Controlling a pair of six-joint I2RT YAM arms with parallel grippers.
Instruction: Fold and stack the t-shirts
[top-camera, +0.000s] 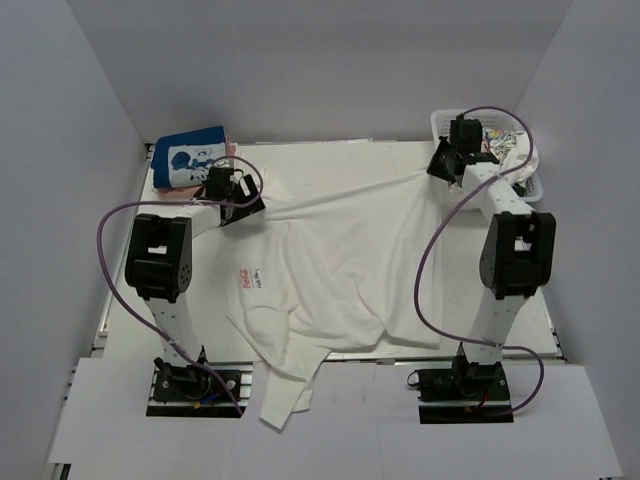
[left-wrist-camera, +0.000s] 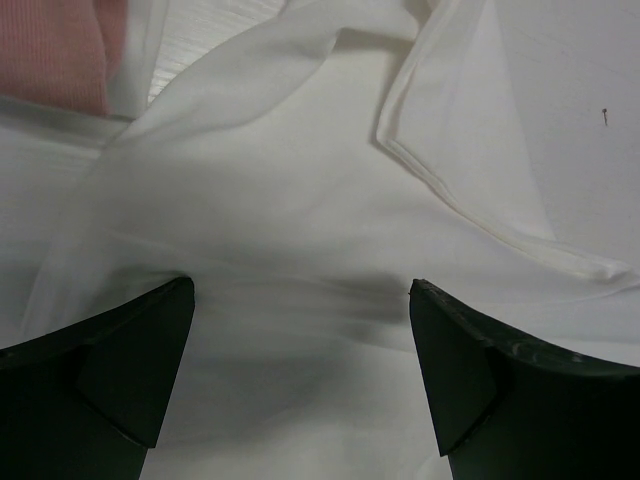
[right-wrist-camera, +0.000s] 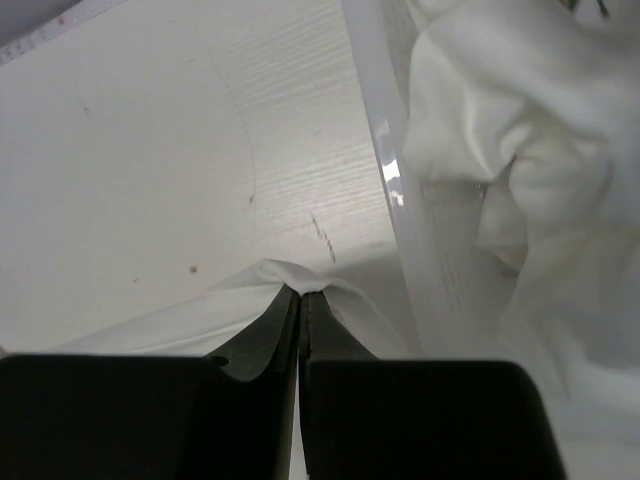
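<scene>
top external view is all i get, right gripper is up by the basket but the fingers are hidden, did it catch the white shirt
Observer: Yes. The right wrist view shows the right gripper shut on a small peak of the large white t-shirt.
Operator: is it snagging the basket too
Observer: No. The pinch is on the table side of the white plastic basket, apart from its wall.
Operator: and the left one, holding anything
Observer: No. The left gripper is wide open over the same shirt, with slack cloth between its fingers and nothing clamped.
</scene>
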